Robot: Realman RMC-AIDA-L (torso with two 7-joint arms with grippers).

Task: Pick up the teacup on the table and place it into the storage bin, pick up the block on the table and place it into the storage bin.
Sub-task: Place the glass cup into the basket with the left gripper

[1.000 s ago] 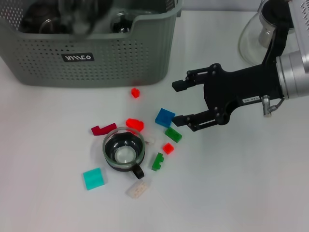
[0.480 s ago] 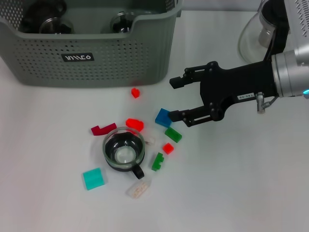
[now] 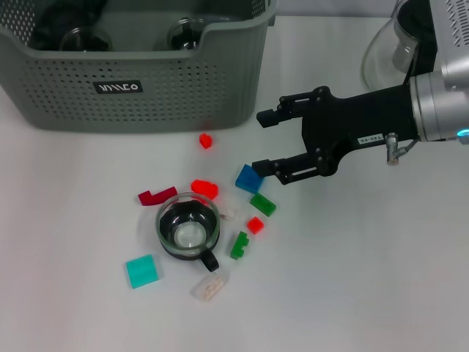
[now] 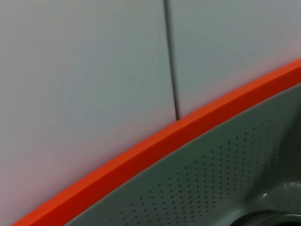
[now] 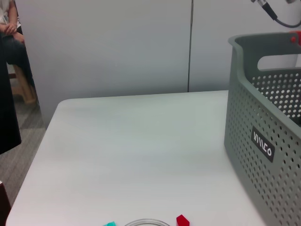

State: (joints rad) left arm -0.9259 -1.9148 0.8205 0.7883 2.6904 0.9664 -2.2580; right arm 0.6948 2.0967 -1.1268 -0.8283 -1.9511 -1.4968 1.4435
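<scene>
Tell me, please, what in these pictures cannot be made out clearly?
- What lies in the storage bin: in the head view the top edge cuts it off and its wall hides most; only dark rounded shapes show.
- Left pincer: in no view; the left wrist view shows only a pale room wall, blurred bin wall and an orange band.
- Glass jug: cut by the head view's edge and partly behind the right arm.
- Teacup: the right wrist view shows only its rim.
- Right pincer is open near the blue block.

Storage bin [image 3: 183,95]: grey-green, walls perforated with small dots, black label with white lettering. Desk [image 3: 366,279]: white. Blocks: blue [image 3: 249,178], teal [image 3: 141,271], two green, several red, one translucent white. Teacup [image 3: 189,229]: clear glass, black handle. Right gripper [image 3: 264,141]: black.
</scene>
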